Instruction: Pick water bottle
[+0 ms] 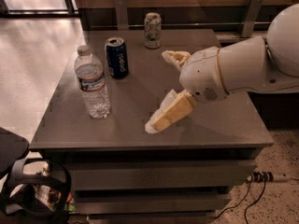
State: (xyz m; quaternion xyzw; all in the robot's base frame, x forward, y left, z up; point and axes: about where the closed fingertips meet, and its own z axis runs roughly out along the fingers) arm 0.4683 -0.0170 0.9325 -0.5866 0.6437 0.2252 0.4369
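The water bottle [93, 84] stands upright near the left edge of the grey table [140, 139]; it is clear ribbed plastic with a white cap and a white-blue-red label band. My gripper [156, 91] hangs over the middle of the table, to the right of the bottle and well apart from it. Its two cream fingers [170, 112] are spread wide and point left towards the bottle, with nothing between them. The white arm reaches in from the right.
A dark blue Pepsi can [117, 57] stands just behind and to the right of the bottle. A pale green-white can [152, 30] stands at the table's back edge. Drawer fronts sit below the tabletop. A cable and power strip [261, 176] lie on the floor at the right.
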